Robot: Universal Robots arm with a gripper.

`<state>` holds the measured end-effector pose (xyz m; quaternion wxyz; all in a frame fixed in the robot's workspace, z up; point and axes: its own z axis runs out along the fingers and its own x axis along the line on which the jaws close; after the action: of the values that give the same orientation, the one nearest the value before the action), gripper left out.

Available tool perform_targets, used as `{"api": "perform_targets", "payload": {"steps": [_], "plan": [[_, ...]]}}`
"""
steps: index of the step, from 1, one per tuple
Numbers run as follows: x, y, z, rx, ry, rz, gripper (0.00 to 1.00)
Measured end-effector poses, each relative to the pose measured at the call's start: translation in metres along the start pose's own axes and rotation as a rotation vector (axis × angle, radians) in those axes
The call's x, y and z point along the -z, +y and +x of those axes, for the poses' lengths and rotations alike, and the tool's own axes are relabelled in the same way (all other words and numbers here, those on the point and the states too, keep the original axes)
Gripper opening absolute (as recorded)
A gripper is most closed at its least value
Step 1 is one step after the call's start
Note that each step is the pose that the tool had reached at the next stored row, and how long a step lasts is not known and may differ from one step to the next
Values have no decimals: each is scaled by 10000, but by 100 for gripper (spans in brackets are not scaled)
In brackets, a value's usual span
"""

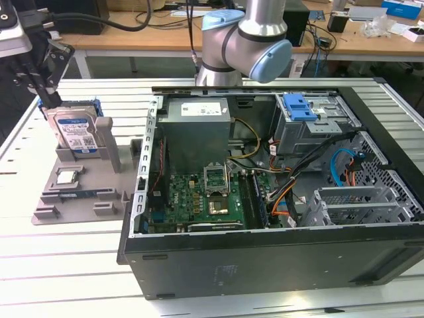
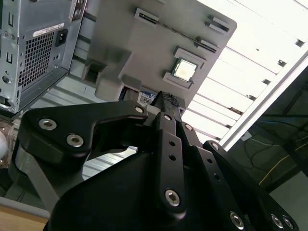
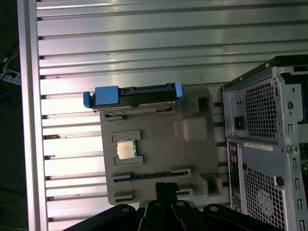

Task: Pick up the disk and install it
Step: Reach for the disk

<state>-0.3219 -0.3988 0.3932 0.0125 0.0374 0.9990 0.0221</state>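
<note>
Since the disk (image 1: 76,132) is stood on edge in a slot along one edge of the grey tray (image 1: 79,202), only its thin upper edge and blue bracket are offered upward. That edge is what the pickup is judged to turn on. In the first wrist view the edge is seen as a long narrow strip along that side of the tray, with its long axis pointed toward the open computer case (image 1: 265,265) set just beside the tray. The labelled face is turned across the tray toward the small square chip (image 1: 68,176), which is seated in a pocket near the tray's middle.

The gripper (image 1: 48,101) is held above the tray's disk side, at the corner away from the case, so the disk is placed below it and slightly toward the case. In the exterior view its tip is seen close over the end of the blue bracket. Whether contact is made cannot be told, and it is judged to be just apart.

In both wrist views the fingers (image 3: 166,188) are seen drawn together into one narrow bar, and nothing is gripped between them. The disk is seated in the tray and not yet lifted. The metal drive cage (image 1: 318,126) inside the case is found well apart from the tray.
</note>
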Motion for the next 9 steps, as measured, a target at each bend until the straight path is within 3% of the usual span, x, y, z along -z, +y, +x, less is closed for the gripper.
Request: {"api": "perform_targets", "payload": {"steps": [9], "plan": [[1, 32, 161, 1, 0, 1, 11]]}}
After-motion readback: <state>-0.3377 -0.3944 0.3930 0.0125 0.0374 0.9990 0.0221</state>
